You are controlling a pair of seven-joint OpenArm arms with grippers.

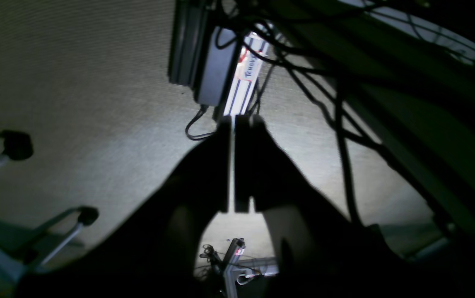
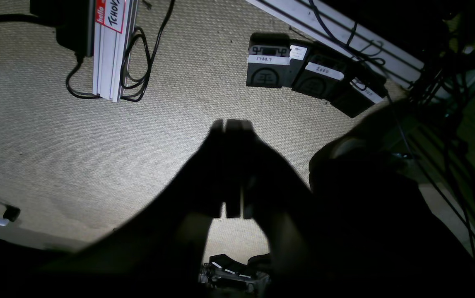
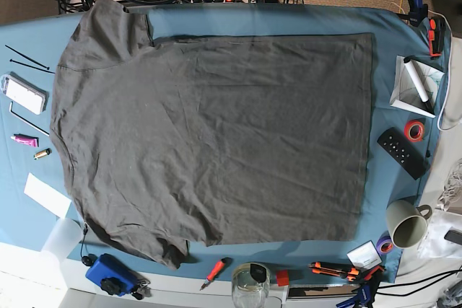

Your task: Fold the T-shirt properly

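The dark charcoal-grey T-shirt (image 3: 216,135) lies spread flat and wrinkled on the blue tablecloth (image 3: 404,48) in the base view. Its neck side is toward the left, its hem toward the right, and one sleeve each is at the upper left and lower left. Neither gripper shows in the base view. In the left wrist view my left gripper (image 1: 234,120) is shut with nothing in it, dark against beige carpet. My right gripper (image 2: 231,123) is likewise shut and empty above the carpet, away from the shirt.
Around the shirt lie a black remote (image 3: 402,152), a red tape roll (image 3: 414,130), a mug (image 3: 406,223), a glass jar (image 3: 250,283), a red screwdriver (image 3: 214,272), a blue device (image 3: 110,274) and a white box (image 3: 24,93). Labelled black pedals (image 2: 303,74) and cables lie on the floor.
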